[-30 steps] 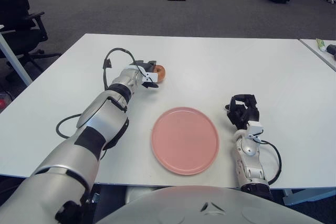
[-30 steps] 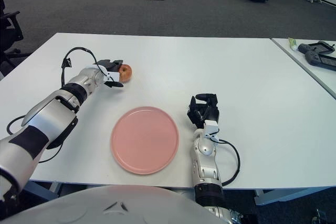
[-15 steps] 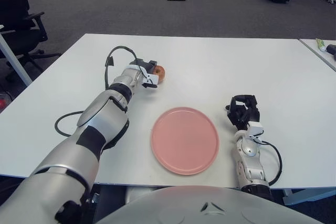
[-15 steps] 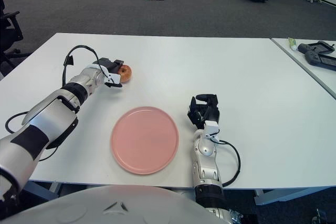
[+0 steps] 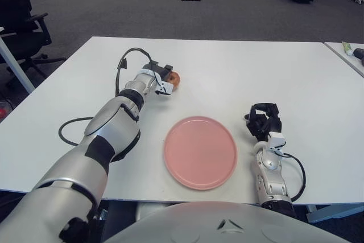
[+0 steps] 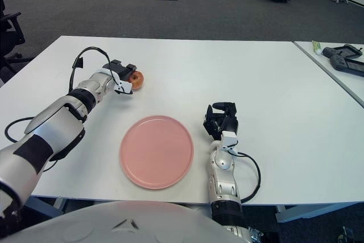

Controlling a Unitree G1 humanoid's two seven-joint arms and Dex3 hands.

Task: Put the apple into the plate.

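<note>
A small red-brown apple sits on the white table at the back left, up and to the left of the pink plate. My left hand reaches it from the left; its dark and white fingers stand open at the apple's near side and hide part of it. The apple still touches the table. The plate lies near the front edge with nothing on it. My right hand shows just right of the plate, fingers loosely curled and holding nothing.
A black cable loops from my left arm across the table's left part. A black office chair stands beyond the left edge. A second table at the right carries a dark controller and a small tube.
My left hand has pushed slightly farther forward and turned at the wrist, partly closing its fingers beside the apple. The apple and the right hand have hardly moved.
</note>
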